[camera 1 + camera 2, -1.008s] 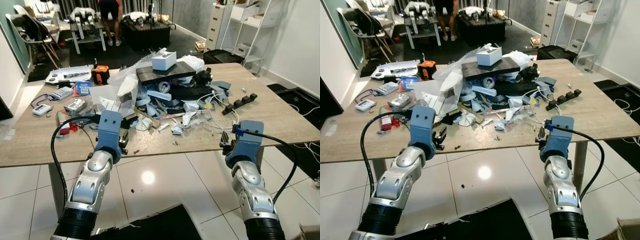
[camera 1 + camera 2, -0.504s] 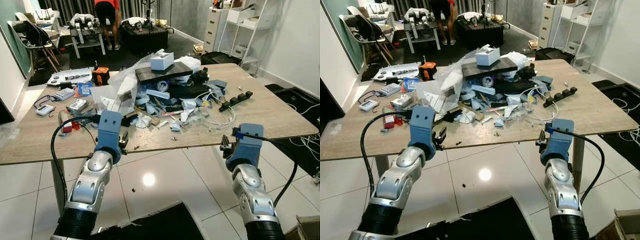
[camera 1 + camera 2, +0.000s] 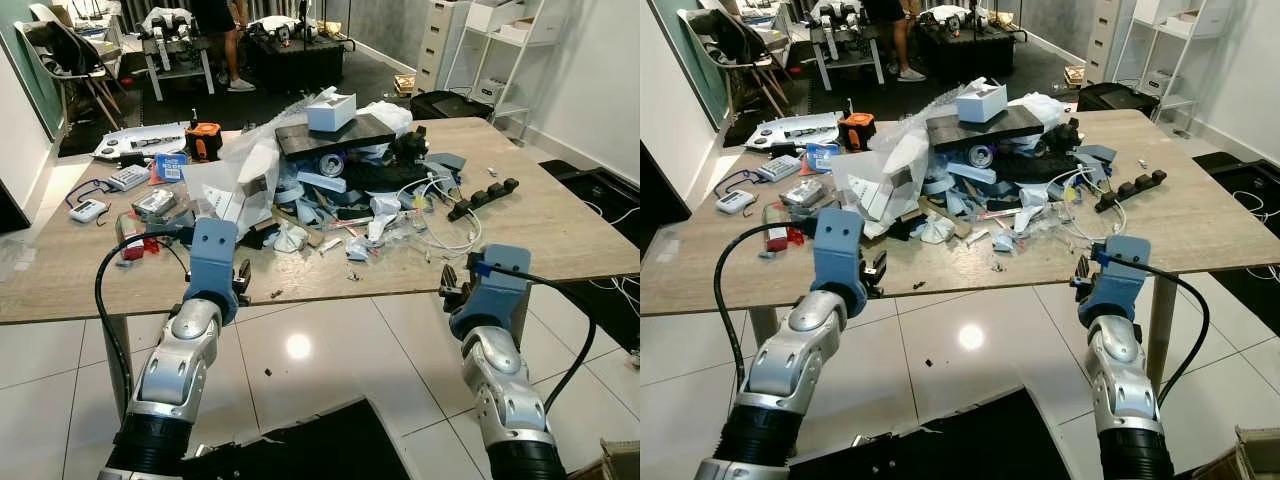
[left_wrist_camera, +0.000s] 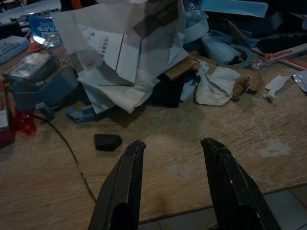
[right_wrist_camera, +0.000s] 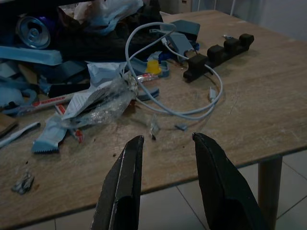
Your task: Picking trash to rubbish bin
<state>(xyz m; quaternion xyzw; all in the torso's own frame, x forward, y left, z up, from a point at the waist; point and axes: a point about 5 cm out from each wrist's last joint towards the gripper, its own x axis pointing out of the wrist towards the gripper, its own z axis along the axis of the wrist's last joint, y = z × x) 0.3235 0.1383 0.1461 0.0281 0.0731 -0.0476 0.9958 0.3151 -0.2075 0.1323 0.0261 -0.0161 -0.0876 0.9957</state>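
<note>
Now both grippers, left (image 4: 170, 148) & right (image 5: 164, 143), hover at the bench (image 3: 560, 225) front edge, jaws apart, trash pile (image 3: 330, 190) beyond them, mid-bench.

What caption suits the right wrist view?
Open right gripper at the table edge, facing a white cable and wrappers.

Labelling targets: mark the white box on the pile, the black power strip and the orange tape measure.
white box (image 3: 331, 111), left eye view, front face.
black power strip (image 3: 481, 198), left eye view, middle socket.
orange tape measure (image 3: 202, 142), left eye view, body centre.
</note>
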